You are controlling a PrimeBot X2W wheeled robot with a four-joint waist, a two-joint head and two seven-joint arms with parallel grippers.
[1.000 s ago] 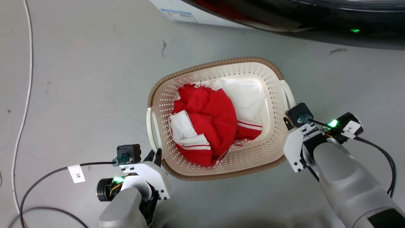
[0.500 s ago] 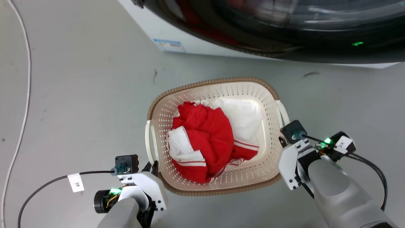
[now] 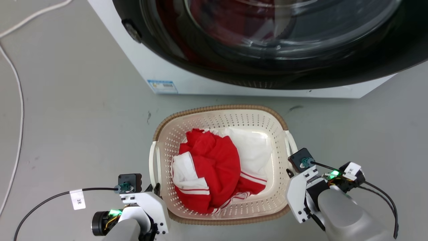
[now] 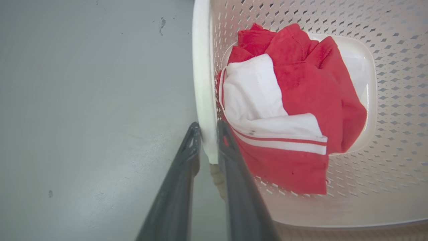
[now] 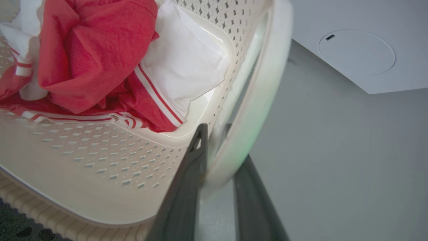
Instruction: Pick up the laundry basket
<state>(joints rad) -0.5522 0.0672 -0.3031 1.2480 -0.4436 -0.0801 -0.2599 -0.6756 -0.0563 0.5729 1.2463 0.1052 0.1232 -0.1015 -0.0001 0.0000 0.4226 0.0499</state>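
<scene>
The laundry basket (image 3: 217, 109) is cream perforated plastic with a brown woven-look rim. It holds red and white clothes (image 3: 214, 167) and sits in front of the washing machine. My left gripper (image 3: 155, 189) is shut on its white left handle (image 4: 202, 83), with one dark finger (image 4: 187, 157) on each side. The basket's holed wall (image 4: 388, 100) and the clothes (image 4: 301, 83) lie just right of those fingers. My right gripper (image 3: 289, 172) is shut on the right handle (image 5: 264, 87), with one finger (image 5: 195, 157) inside the loop and the other outside.
The white washing machine (image 3: 267, 50) with its dark round glass door stands just beyond the basket, and its white panel (image 5: 354, 57) is close to the right handle. A white cable (image 3: 20, 100) runs along the grey floor at far left. A dark floor stain (image 3: 148, 117) lies beside the basket's far left corner.
The camera has moved: much more of the washing machine shows and the basket sits lower in the picture. Both grippers stay on the handles. The basket has shifted against the floor stain.
</scene>
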